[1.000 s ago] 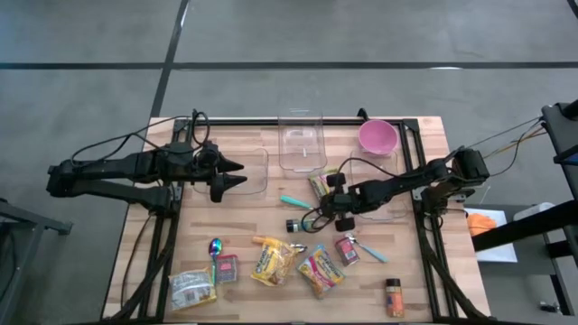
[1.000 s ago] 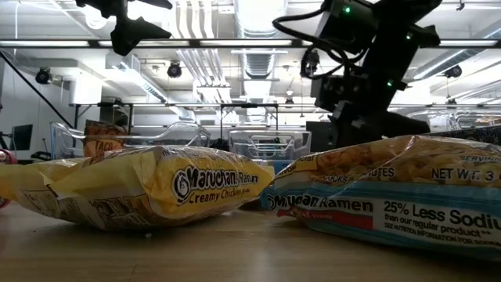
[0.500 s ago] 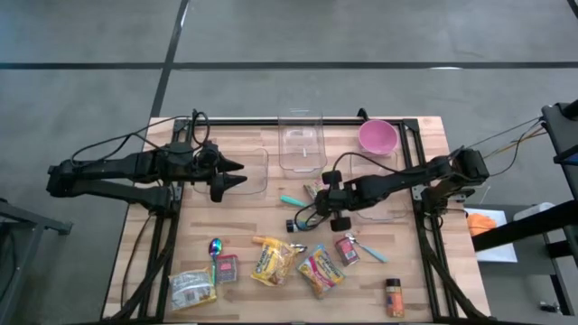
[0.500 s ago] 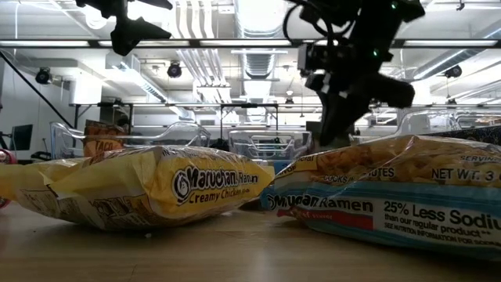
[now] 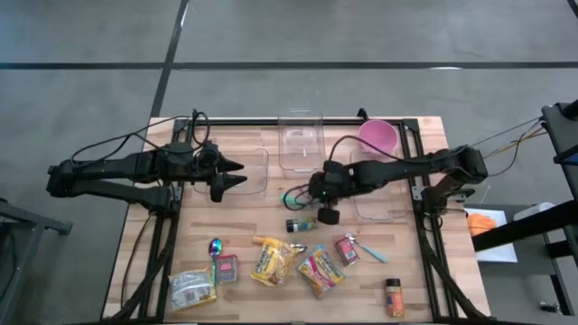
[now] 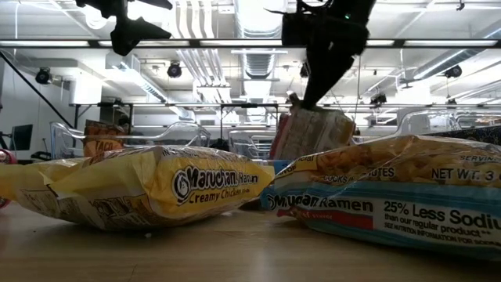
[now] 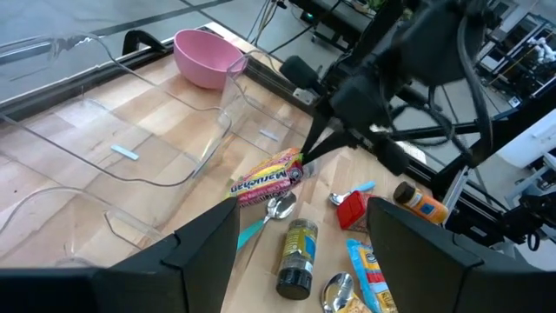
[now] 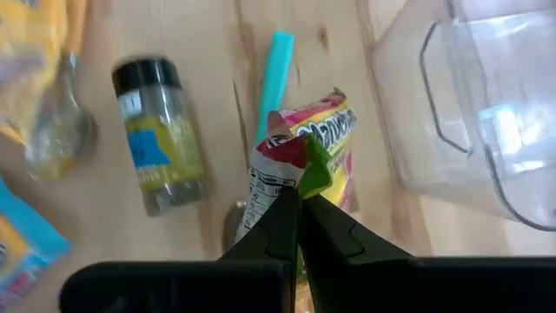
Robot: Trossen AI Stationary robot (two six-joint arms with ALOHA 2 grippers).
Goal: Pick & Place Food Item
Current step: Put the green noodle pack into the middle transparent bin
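High view: right gripper (image 5: 318, 191) sits over the table's middle, just in front of the central clear container (image 5: 301, 141); a second ago it was over nearly the same spot, but closer to the wood.
Right claw state: fingers pinched fully together on the top edge of a ramen packet (image 8: 306, 165); right wrist view shows the crimped corner trapped between the two dark tips.
Task item position: ramen packet hangs directly below the claw, lifted off the wood; low view shows the ramen packet dangling under the gripper, behind the two big noodle bags (image 6: 156, 186) in the foreground.
What changed: packet was lying on the table beside the claw earlier; now it is up and has moved only a little across the table.
Beside the claw: spice jar (image 8: 156, 135) and teal stick (image 8: 275, 71) on the wood just off the packet; container wall (image 8: 486, 96) close on the other side.
Left gripper (image 5: 237, 173): parked well away across the table over the left clear bin (image 5: 256, 171), fingers spread, holding nothing.
Reading: pick looks done; carry under way. Placement remains, probably into a nearby clear bin. Corner-only pinch, so swing or slip is the risk.
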